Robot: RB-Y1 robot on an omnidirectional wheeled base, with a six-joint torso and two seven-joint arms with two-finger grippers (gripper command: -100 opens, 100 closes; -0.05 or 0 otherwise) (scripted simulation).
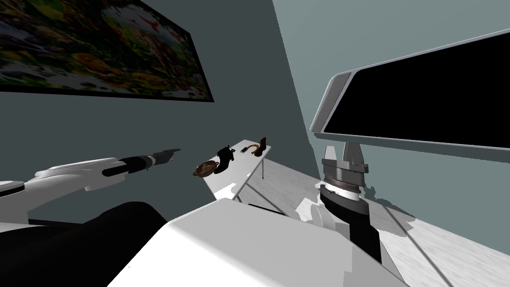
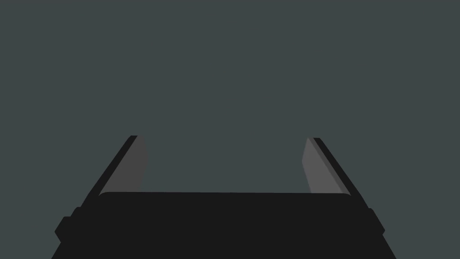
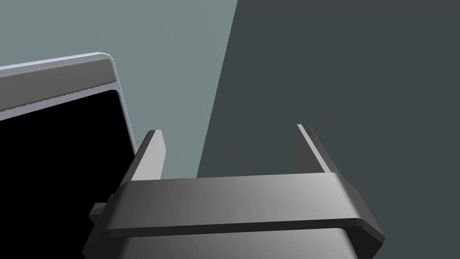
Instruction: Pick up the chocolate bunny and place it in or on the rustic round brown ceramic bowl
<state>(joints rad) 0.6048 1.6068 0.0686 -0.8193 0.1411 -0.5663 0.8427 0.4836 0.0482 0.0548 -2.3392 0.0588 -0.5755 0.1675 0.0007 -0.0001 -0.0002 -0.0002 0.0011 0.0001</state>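
Note:
A small white table (image 1: 240, 167) stands far ahead by the dark grey wall. The round brown bowl (image 1: 204, 169) rests on its near end. A dark brown upright figure, the chocolate bunny (image 1: 263, 143), stands at its far end. My left gripper (image 1: 171, 152) is held out to the left of the table, well short of the bowl; its wrist view shows the left gripper (image 2: 223, 137) open and empty. My right arm rises at the right, its right gripper (image 1: 342, 146) far from the table; the right gripper (image 3: 229, 128) is open and empty.
Between bowl and bunny lie a black object (image 1: 225, 158), a small flat dark item (image 1: 244, 149) and a curved yellow-brown thing (image 1: 256, 148). A large grey-framed black panel (image 1: 428, 94) hangs close above my right gripper. A big picture (image 1: 99, 50) hangs on the wall.

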